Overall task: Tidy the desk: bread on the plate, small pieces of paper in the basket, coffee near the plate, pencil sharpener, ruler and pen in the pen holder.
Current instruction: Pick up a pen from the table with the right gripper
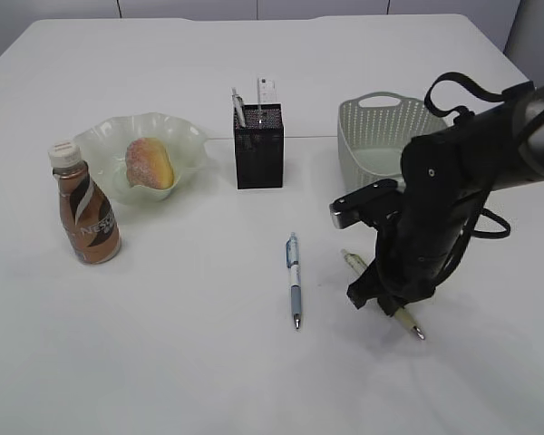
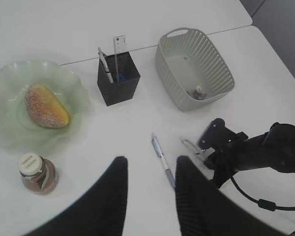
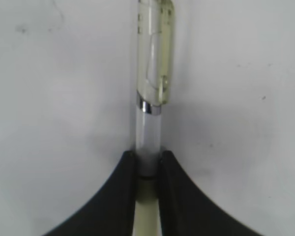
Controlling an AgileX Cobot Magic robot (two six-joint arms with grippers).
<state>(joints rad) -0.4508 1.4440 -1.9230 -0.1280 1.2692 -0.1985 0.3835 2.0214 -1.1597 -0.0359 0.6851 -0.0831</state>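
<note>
Gripping a pale pen (image 3: 150, 73) on the white worktop (image 1: 163, 362), the right pincer (image 3: 148, 169) was clamped — the left pincer (image 2: 150, 196) hung partly open, empty.

Right black arm reaches in from the right, wrist bent steeply down, its black two-finger right hand (image 3: 147, 169) low at the bench, fingers pinched onto the pale translucent pen (image 3: 152, 73). Left hand (image 2: 150, 196) hangs high above the bench, dark fingers parted with nothing between them.
</note>
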